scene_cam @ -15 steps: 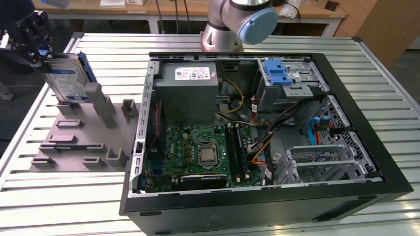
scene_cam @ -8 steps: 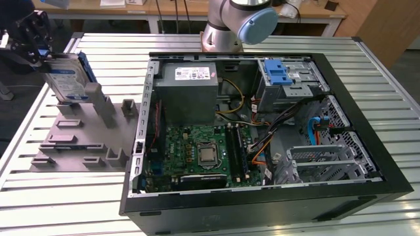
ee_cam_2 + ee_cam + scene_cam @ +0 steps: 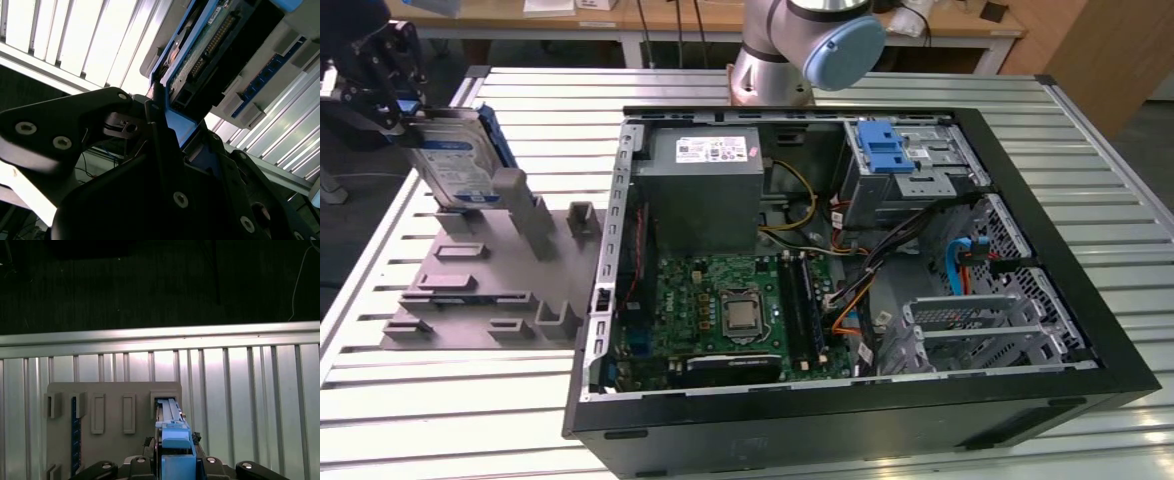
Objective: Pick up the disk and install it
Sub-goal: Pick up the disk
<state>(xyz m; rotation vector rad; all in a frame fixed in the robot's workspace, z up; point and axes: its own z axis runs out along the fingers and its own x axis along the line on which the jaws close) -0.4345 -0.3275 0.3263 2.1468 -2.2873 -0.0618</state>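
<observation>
- The work surface is a table [image 3: 1107,150] of pale metal slats. In the exterior view, wooden benches [image 3: 587,15] stand behind it. In the first wrist view a dark floor [image 3: 150,280] lies beyond the table edge.
- An open black computer case [image 3: 854,415] lies flat in the middle of the table. Inside it are a green motherboard [image 3: 720,310], a grey power supply box [image 3: 707,175] and a blue latch [image 3: 887,150] on the drive cage.
- The base of the robot arm [image 3: 787,40] rises behind the case.
- A grey holder [image 3: 480,290] with slots and posts lies on the table, just beside the case on the exterior view's left.
- The disk [image 3: 454,160] stands on its short end at the far part of this holder. Its long axis is nearly vertical, and the top leans a little toward the exterior view's left.
- The labelled face of the disk is turned to the exterior camera. The blue carrier frame runs along the edge on the exterior view's right.
- In the second wrist view the disk [image 3: 210,45] shows its other side, with a green circuit board.
- The gripper [image 3: 403,105] is at the upper end of the disk. The black fingers [image 3: 159,140] are closed on the blue frame from both sides, so the disk's end sits between them.
- In the first wrist view the disk [image 3: 174,432] is seen edge-on, and it reaches from the gripper down to a slot of the holder [image 3: 115,390].
- I cannot tell whether the lower end is seated in the slot or just above it.
</observation>
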